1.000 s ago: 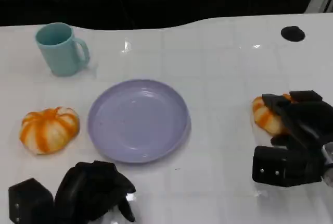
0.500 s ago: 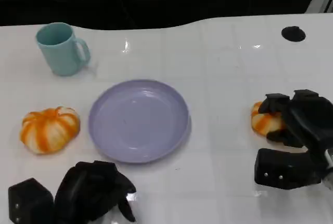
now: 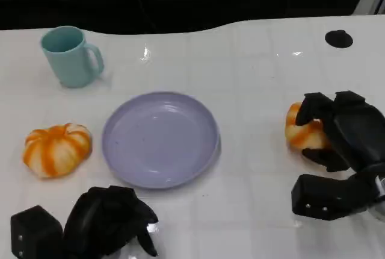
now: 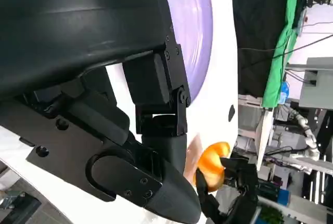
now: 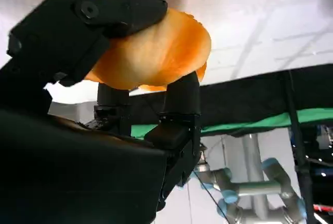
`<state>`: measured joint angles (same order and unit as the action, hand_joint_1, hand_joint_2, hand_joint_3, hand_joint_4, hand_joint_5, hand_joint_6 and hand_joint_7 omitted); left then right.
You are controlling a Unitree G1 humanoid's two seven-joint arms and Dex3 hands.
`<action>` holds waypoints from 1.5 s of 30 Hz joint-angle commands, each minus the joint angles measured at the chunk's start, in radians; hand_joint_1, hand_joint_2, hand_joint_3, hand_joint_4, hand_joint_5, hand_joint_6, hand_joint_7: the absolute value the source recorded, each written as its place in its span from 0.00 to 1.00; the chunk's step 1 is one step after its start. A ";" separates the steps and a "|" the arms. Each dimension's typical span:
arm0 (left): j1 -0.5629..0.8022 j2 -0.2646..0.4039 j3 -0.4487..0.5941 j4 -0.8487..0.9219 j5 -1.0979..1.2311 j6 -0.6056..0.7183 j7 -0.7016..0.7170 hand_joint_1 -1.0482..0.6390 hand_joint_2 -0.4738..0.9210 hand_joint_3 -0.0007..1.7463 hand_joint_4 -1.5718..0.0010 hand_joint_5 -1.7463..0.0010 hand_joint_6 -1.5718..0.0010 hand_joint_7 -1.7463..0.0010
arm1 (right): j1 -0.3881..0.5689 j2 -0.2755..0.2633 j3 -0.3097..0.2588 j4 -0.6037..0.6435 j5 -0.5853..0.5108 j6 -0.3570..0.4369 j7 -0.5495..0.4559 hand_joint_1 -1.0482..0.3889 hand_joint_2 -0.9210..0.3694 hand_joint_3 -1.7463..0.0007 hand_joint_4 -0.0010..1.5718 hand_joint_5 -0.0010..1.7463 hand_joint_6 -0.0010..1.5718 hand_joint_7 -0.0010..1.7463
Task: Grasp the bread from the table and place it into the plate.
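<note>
right hand [image 3: 337, 129] fingers closed around bread [image 3: 299, 131], now shifted slightly toward plate [image 3: 160, 139], left hand [image 3: 108, 220] curled, unmoved

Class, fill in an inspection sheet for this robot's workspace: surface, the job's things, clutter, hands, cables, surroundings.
Surface: white table, glossy.
Job's things: orange-and-white bread at the right, held by the right hand; purple plate at centre, nothing in it.
Clutter: second striped bread left of the plate; teal mug far left; black round spot far right.
Hands: right hand grips the bread; left hand curled, holding nothing.
Cables: nothing seen on the table.
Surroundings: dark backdrop beyond the table; green cloth in the right wrist view.
</note>
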<state>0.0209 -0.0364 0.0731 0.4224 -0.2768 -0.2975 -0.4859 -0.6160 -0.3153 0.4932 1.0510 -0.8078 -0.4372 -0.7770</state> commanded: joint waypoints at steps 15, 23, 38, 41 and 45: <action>-0.007 0.002 0.000 0.020 0.025 -0.012 0.012 0.00 0.91 0.00 0.04 0.48 0.00 0.71 | -0.036 0.055 -0.020 -0.225 0.039 -0.137 0.033 0.64 0.51 0.17 0.63 1.00 0.48 1.00; -0.014 -0.004 -0.001 0.040 0.026 -0.033 0.009 0.00 0.91 0.00 0.04 0.48 0.00 0.72 | -0.100 0.171 0.001 -0.218 0.032 -0.113 0.104 0.62 0.52 0.19 0.62 1.00 0.48 0.99; 0.000 -0.011 -0.014 0.026 0.034 -0.036 0.015 0.00 0.91 0.00 0.04 0.49 0.00 0.73 | -0.187 0.351 0.072 -0.071 0.009 -0.096 0.108 0.57 0.41 0.26 0.62 1.00 0.48 1.00; 0.004 -0.011 -0.018 0.021 0.037 -0.038 0.019 0.00 0.91 0.00 0.03 0.49 0.00 0.73 | -0.203 0.387 0.087 -0.015 0.006 -0.100 0.085 0.60 0.45 0.26 0.62 1.00 0.49 1.00; 0.007 -0.012 -0.019 0.019 0.033 -0.040 0.017 0.00 0.91 0.00 0.03 0.49 0.00 0.73 | -0.214 0.412 0.093 0.041 0.009 -0.113 0.069 0.61 0.47 0.26 0.62 1.00 0.49 1.00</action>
<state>0.0190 -0.0565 0.0520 0.4520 -0.2451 -0.3311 -0.4771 -0.8074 0.0879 0.5807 1.0621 -0.8063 -0.5399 -0.6883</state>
